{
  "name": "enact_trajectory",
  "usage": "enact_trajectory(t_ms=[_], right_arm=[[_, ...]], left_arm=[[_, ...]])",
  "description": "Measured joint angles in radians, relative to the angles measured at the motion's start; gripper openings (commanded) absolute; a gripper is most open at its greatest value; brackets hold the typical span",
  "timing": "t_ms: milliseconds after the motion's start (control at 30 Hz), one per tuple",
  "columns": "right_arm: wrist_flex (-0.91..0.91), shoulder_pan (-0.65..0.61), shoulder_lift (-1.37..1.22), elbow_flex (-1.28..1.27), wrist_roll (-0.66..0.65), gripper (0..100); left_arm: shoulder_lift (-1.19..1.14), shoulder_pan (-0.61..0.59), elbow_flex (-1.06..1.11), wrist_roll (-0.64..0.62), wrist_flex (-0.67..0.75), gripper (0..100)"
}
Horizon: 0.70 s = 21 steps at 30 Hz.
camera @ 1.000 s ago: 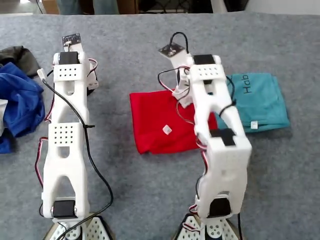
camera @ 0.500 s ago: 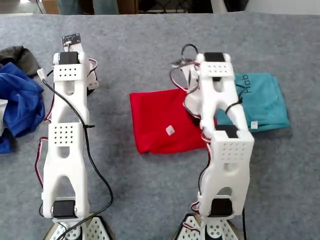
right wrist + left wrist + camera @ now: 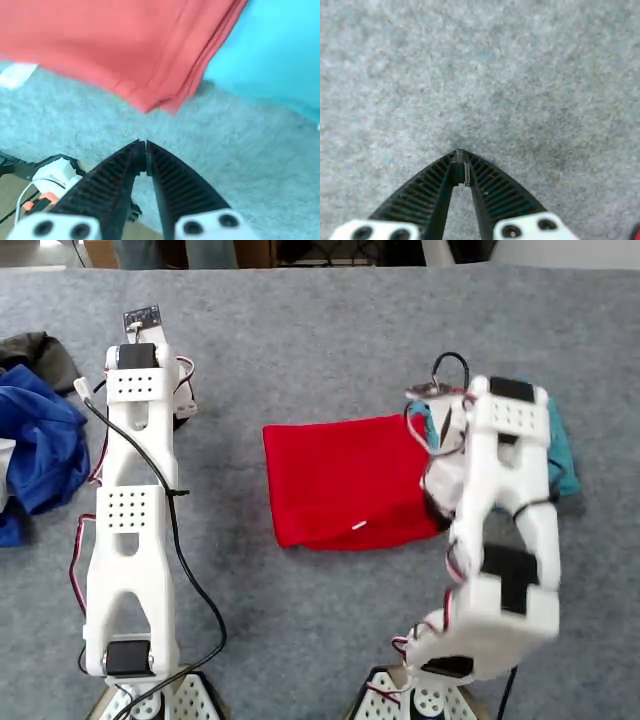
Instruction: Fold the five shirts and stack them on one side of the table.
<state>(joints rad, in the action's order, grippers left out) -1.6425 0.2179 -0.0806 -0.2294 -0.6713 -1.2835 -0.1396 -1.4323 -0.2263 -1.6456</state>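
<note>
A folded red shirt point(image 3: 340, 485) lies flat at the table's middle. Beside it on the right is a folded teal shirt point(image 3: 562, 452), mostly covered by my right arm point(image 3: 500, 490). In the right wrist view my right gripper point(image 3: 145, 150) is shut and empty, just above the grey cloth near a corner of the red shirt point(image 3: 125, 45), where it meets the teal shirt point(image 3: 270, 50). My left gripper point(image 3: 460, 167) is shut with nothing in it, over bare grey cloth. The left arm point(image 3: 135, 440) stretches toward the table's far side.
At the left edge lies a crumpled blue shirt point(image 3: 35, 445), with a dark garment point(image 3: 40, 352) behind it and a bit of white cloth point(image 3: 4, 465). The grey table cloth point(image 3: 300, 350) is bare at the back and front middle.
My right arm has swung to the right, off the red shirt and over the teal one. The red shirt now shows whole. The left arm has not moved.
</note>
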Motion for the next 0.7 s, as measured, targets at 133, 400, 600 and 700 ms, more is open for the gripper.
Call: enact_trajectory(t_ms=[133, 400, 600, 700], right_arm=[[0.236, -0.012, 0.147, -0.17, 0.011, 1.8], [0.557, -0.149, 0.078, -0.153, 0.178, 1.7], [0.411, -0.155, -0.077, -0.014, 0.186, 1.5], [0.279, -0.157, -0.081, 0.012, 0.184, 1.5]], left_arm=[[0.0, 0.0, 0.0, 0.0, 0.0, 3], [0.0, 0.0, 0.0, 0.0, 0.0, 3], [0.0, 0.0, 0.0, 0.0, 0.0, 3], [0.0, -0.002, 0.0, 0.0, 0.0, 3]])
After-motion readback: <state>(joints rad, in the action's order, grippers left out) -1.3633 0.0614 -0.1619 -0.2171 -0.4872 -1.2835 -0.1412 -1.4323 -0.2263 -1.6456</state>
